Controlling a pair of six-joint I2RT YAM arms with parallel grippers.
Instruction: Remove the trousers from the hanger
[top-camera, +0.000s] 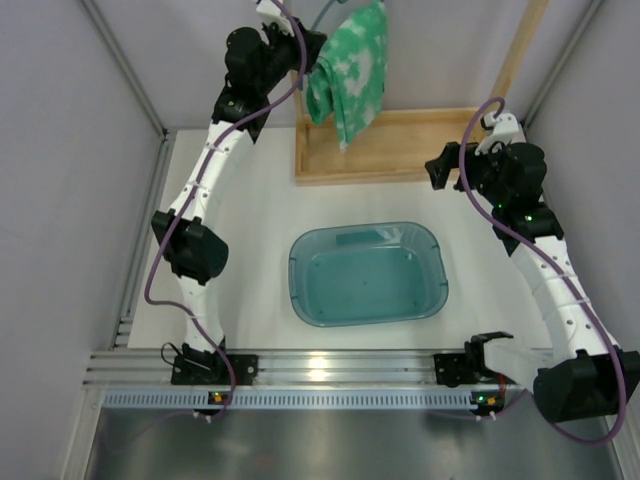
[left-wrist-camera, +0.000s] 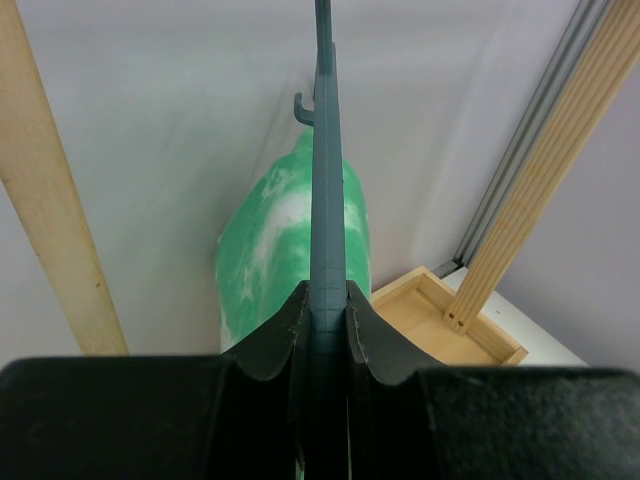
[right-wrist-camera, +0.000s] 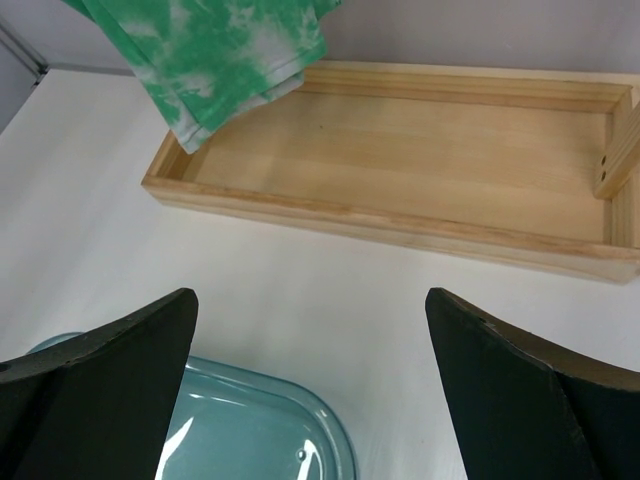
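**Left gripper clamped on the hanger, trousers hanging at top centre**

A white table (top-camera: 250, 230) walled by pale grey panels fills the overhead view. A translucent teal basin (top-camera: 294, 280) sits at its centre, and a light wooden rack base (top-camera: 420, 150) lies just above the basin in the frame. The rack's upright (top-camera: 522, 50) rises at the upper right. At the top centre the trousers (top-camera: 352, 70), bright green with white blotches, hang from the hanger (left-wrist-camera: 326, 180). Their lower end dangles over the left end of the rack base. The left gripper (left-wrist-camera: 326, 302) is raised to the top of the overhead frame, just left of the trousers. Its wrist view shows the jaws pressed tight on the hanger's thin grey-blue rod, which runs straight up the middle of that view with the cloth behind it. The right gripper (right-wrist-camera: 310, 300) hovers at the right of the overhead frame, above the table between basin and rack base. Its jaws are spread wide with nothing between them.
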